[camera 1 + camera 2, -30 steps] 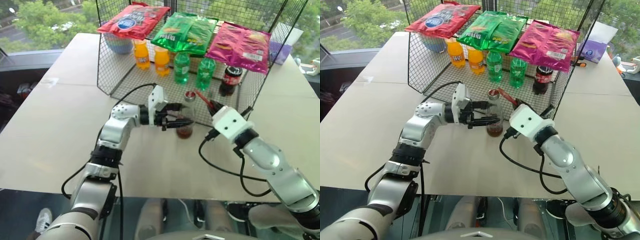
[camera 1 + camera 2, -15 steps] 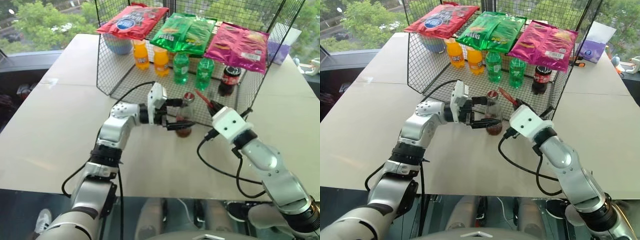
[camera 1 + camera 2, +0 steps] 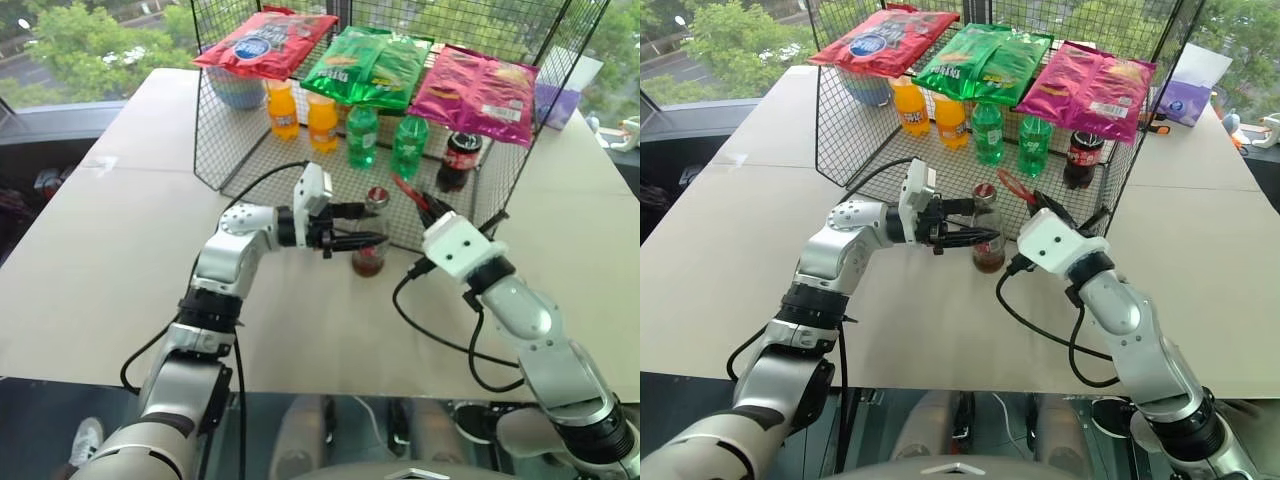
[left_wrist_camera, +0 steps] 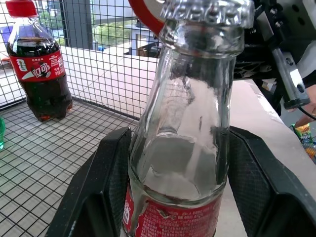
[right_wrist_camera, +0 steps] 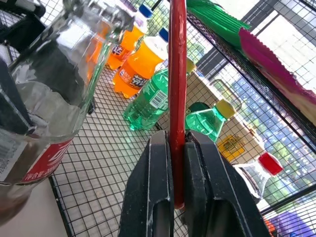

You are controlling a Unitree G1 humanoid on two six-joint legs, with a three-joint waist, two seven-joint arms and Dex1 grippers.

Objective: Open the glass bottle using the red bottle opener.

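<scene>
Nearest to me, my right gripper (image 3: 1042, 208) is clamped on the red bottle opener (image 5: 177, 74), its two fingers pressed flat against the thin handle so the opener runs on from them, up and away toward the wire basket (image 3: 232, 150). In the head views the opener's (image 3: 410, 194) ring end lies just to the right of the bottle's top, near it; I cannot tell whether it touches. That is the relation my next move hangs on: the cap (image 4: 210, 11) sits to the left of the opener's head and a little nearer me, so I judge the ring has to come across leftward and hook the cap's rim.

A little farther, the glass bottle (image 3: 369, 232) stands upright on the table (image 3: 100, 260), long axis vertical, just in front of the basket's near edge, with dark cola at the bottom and a red label at mid-body. My left gripper (image 3: 357, 229) reaches in level from the left, its fingers (image 4: 103, 182) closed on either side of the bottle at label height, bracing it.

The right arm is the one to act.

Hard to make out: the opener's ring is cut off in my left wrist view to a red arc behind the cap, and my right wrist view shows it edge-on, so I cannot tell how the ring sits against the cap's rim
</scene>
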